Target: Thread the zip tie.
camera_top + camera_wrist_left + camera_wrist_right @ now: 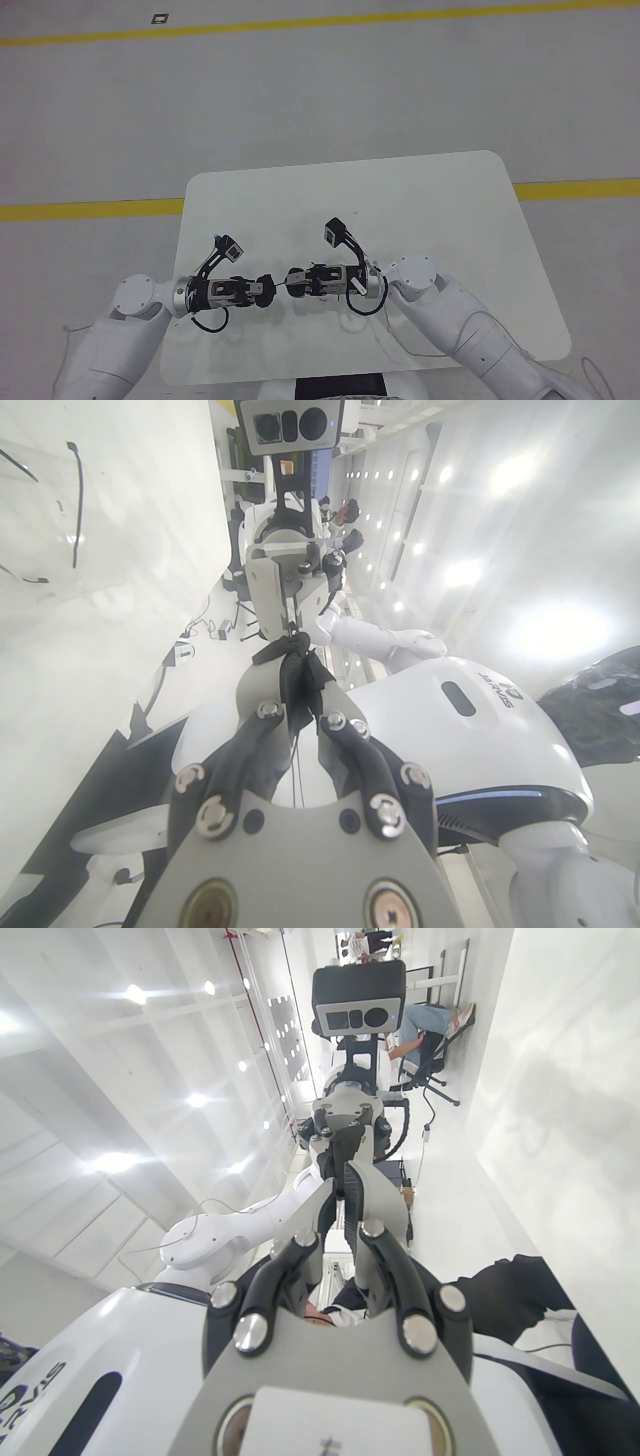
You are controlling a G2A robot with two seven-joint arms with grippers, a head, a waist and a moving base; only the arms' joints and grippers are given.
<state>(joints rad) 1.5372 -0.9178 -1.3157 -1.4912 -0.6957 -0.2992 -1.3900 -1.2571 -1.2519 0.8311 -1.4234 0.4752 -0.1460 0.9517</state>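
Above the white table (450,200), the left gripper (266,288) and right gripper (293,283) meet tip to tip, both apparently pinched closed on the thin zip tie (298,760). A clear tray (50,570) holds black ties (77,500).

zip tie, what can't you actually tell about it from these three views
Top view: the zip tie is too small, a faint line between the left end effector and right end effector.
Left wrist view: frayed black pads cover its ends, so head and tip are hidden.
Right wrist view: the shut fingers hide what they clamp; whether it is threaded cannot be judged.
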